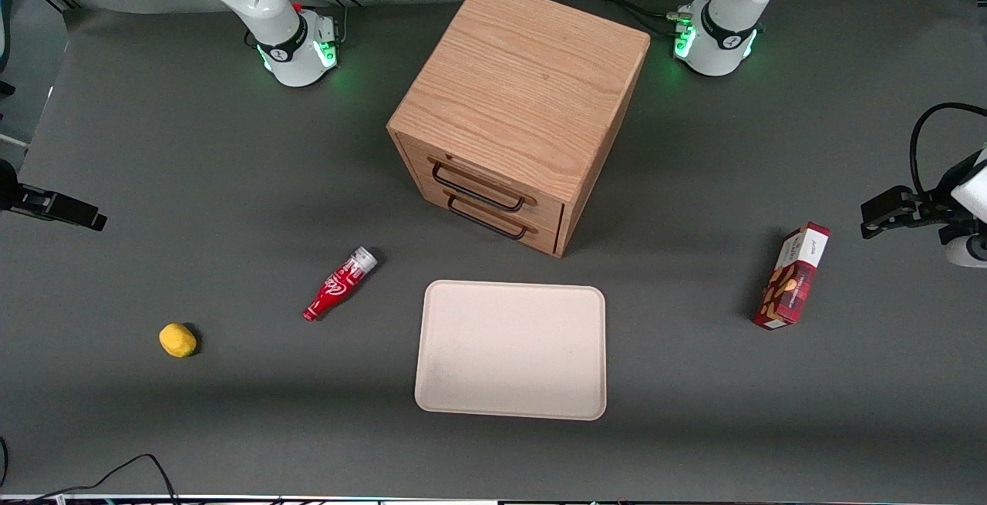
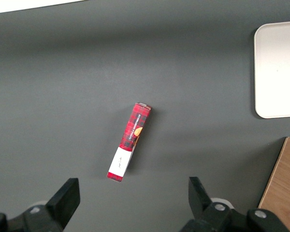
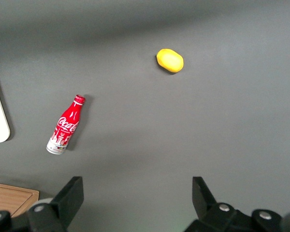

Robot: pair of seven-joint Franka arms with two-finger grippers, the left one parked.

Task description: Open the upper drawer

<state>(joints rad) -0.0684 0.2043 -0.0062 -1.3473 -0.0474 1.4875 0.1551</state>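
The wooden cabinet (image 1: pixel 524 81) stands mid-table; a corner of it shows in the right wrist view (image 3: pixel 12 195). Its upper drawer (image 1: pixel 532 210) is shut flush, with a long black wire handle (image 1: pixel 478 187). The lower drawer's handle (image 1: pixel 486 220) sits just below it. My right gripper (image 1: pixel 92 220) hangs at the working arm's end of the table, far from the cabinet. In the right wrist view the gripper (image 3: pixel 137 193) is open and empty over bare grey table.
A red cola bottle (image 1: pixel 339 284) (image 3: pixel 66 124) lies in front of the cabinet toward the working arm. A yellow lump (image 1: pixel 177 340) (image 3: pixel 170 60) lies nearer the camera. A beige tray (image 1: pixel 463 382) lies in front of the drawers. A red box (image 1: pixel 793 276) lies toward the parked arm.
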